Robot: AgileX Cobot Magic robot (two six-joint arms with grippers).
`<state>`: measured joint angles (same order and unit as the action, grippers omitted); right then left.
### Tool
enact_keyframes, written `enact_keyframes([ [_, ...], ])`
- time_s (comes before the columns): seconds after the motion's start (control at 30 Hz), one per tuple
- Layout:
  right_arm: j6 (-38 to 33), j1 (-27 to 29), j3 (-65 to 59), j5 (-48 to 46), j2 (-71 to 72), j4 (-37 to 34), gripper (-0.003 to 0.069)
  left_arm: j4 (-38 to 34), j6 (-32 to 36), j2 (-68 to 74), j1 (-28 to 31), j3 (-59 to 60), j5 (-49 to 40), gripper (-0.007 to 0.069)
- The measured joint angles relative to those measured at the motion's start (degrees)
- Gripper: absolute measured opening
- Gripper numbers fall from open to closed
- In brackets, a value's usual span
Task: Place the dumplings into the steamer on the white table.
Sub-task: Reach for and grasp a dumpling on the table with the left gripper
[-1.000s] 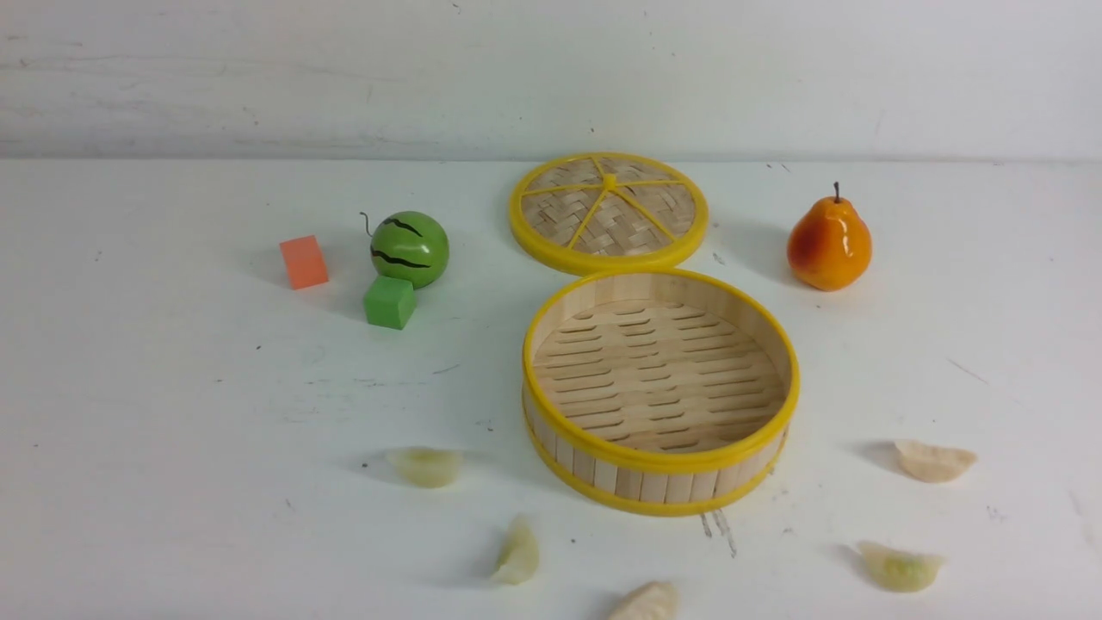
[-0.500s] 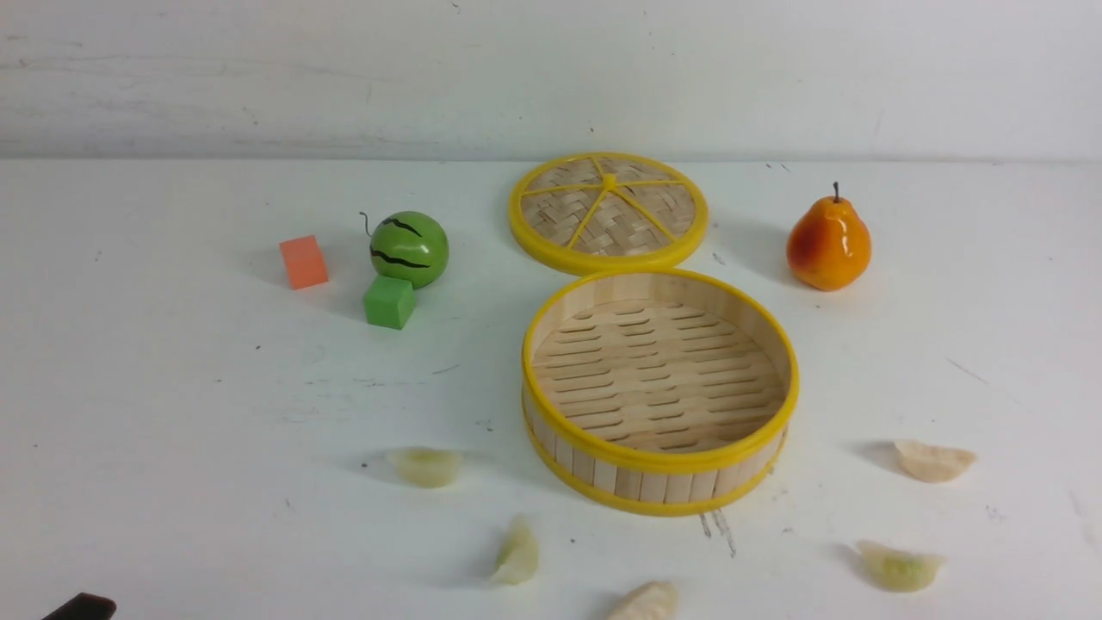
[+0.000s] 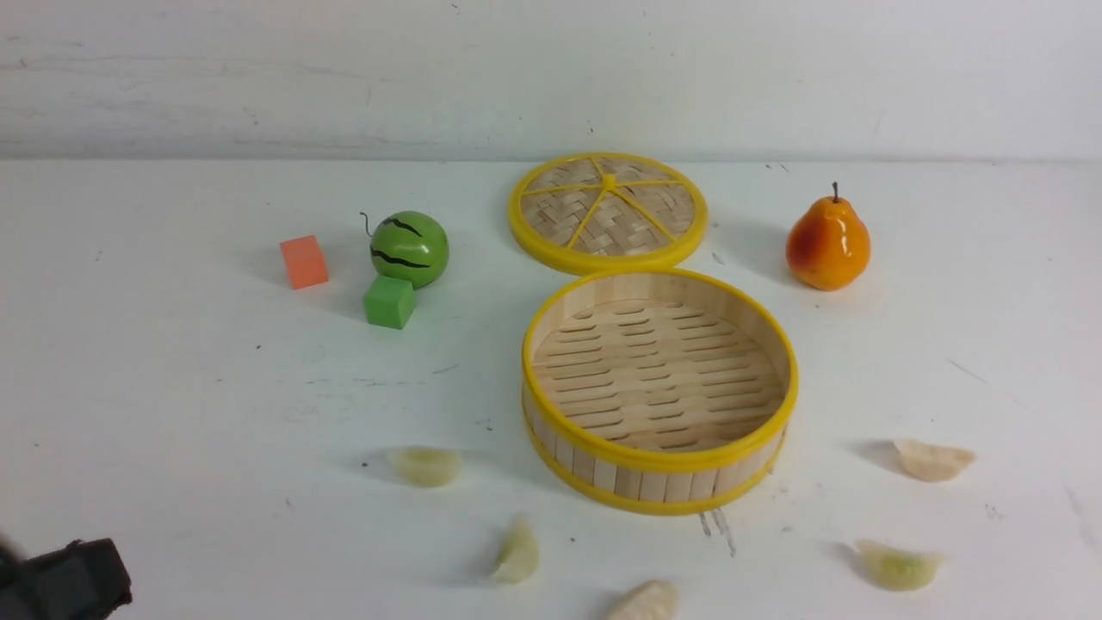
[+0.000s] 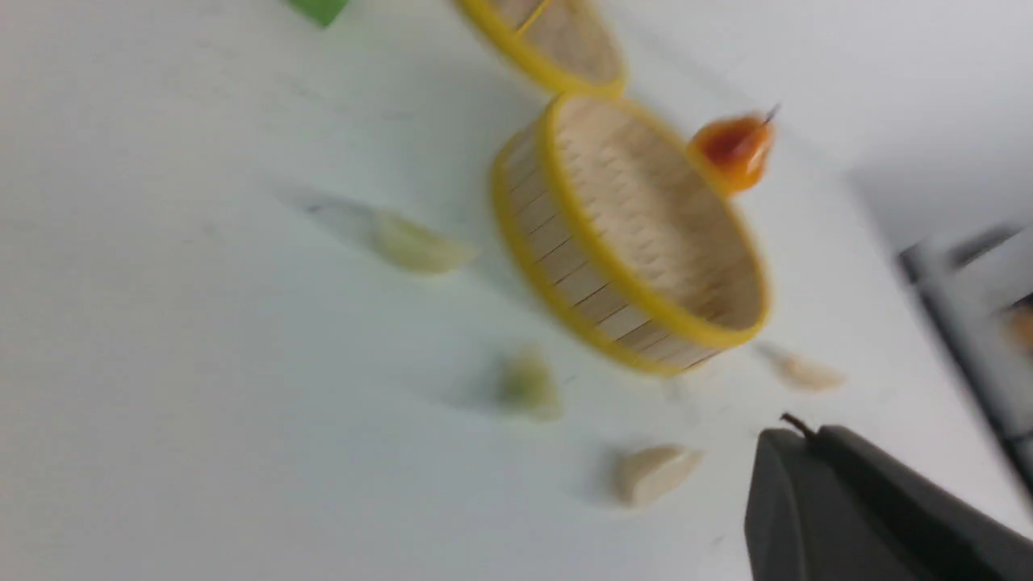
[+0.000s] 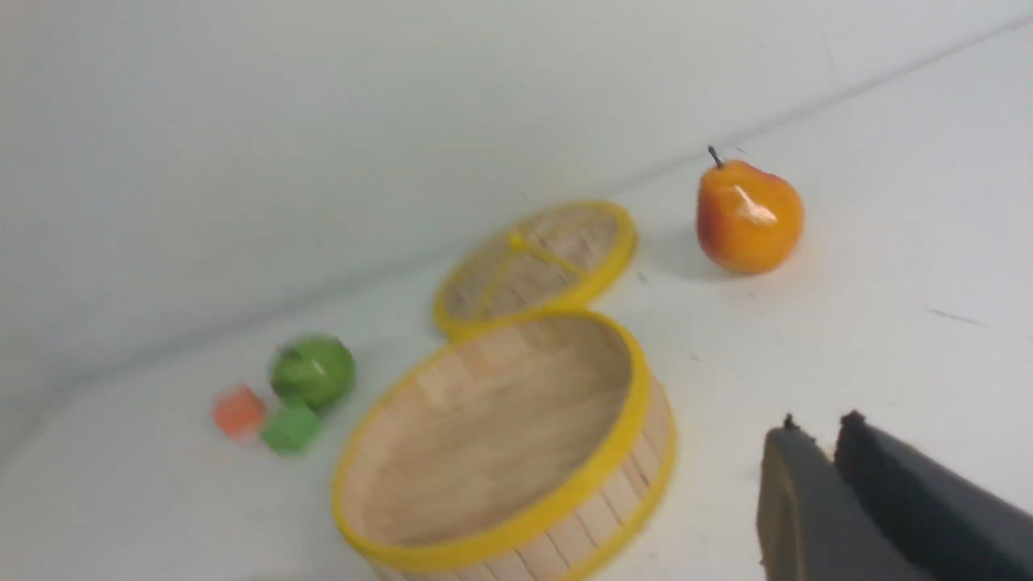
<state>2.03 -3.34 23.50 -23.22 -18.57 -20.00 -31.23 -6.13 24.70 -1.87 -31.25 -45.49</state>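
Front view, near edge: the left pincer (image 3: 65, 581) shows as a dark block in the lower left corner over the white worktop (image 3: 172, 413). Its wrist view shows the two fingers pressed together with nothing between them. The right pincer (image 5: 817, 424) appears only in its own wrist view, its fingers likewise together and empty, on the steamer's right side.

All five dumplings lie on the worktop outside the steamer.
- **Dumpling A** (image 3: 644, 601) is nearest, in front of the steamer and partly cut off by the lower frame edge.
- **Dumpling B** (image 3: 517, 551) lies to its left.
- **Dumpling C** (image 3: 900, 568) lies at the right front.
- **Dumpling D** (image 3: 424, 466) lies farther back, left of the steamer's near wall.
- **Dumpling E** (image 3: 934, 460) lies right of that wall, well apart from it.

The steamer (image 3: 654, 486) stands upright in the middle ground, its slatted floor exposed. Just behind it the woven lid (image 3: 608, 213) lies flat, its near rim meeting the steamer's far rim in this view.

In the far row, an orange pear (image 3: 828, 244) stands upright at the right. At the left is a green ball (image 3: 410, 248) with dark melon stripes. A green cube (image 3: 390, 301) sits just in front of the ball and an orange cube (image 3: 303, 262) just to its left. A white wall (image 3: 258, 77) closes the scene.
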Motion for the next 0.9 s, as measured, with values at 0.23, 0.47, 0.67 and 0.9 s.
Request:
enact_keyframes([
  [0.23, -17.01, -1.71, 15.23, -20.74, -22.31, 0.58, -0.0020, 16.51, 3.54, 20.40, -2.97, -16.28, -15.25, -0.0014],
  [0.47, -22.11, -11.08, 19.77, -25.34, -32.23, -1.73, -0.0019, 24.88, 2.19, 38.13, -18.59, -25.88, -18.43, -0.0014],
  [0.67, -22.98, -12.73, 19.90, -25.42, -32.93, -1.85, -0.0019, 30.85, -3.30, 54.72, -23.89, -34.81, -23.42, 0.0063],
  [0.9, -22.98, -12.73, 19.90, -25.36, -32.93, -2.35, -0.0015, 33.07, 8.23, 69.99, -24.00, -42.87, -15.65, 0.0396],
])
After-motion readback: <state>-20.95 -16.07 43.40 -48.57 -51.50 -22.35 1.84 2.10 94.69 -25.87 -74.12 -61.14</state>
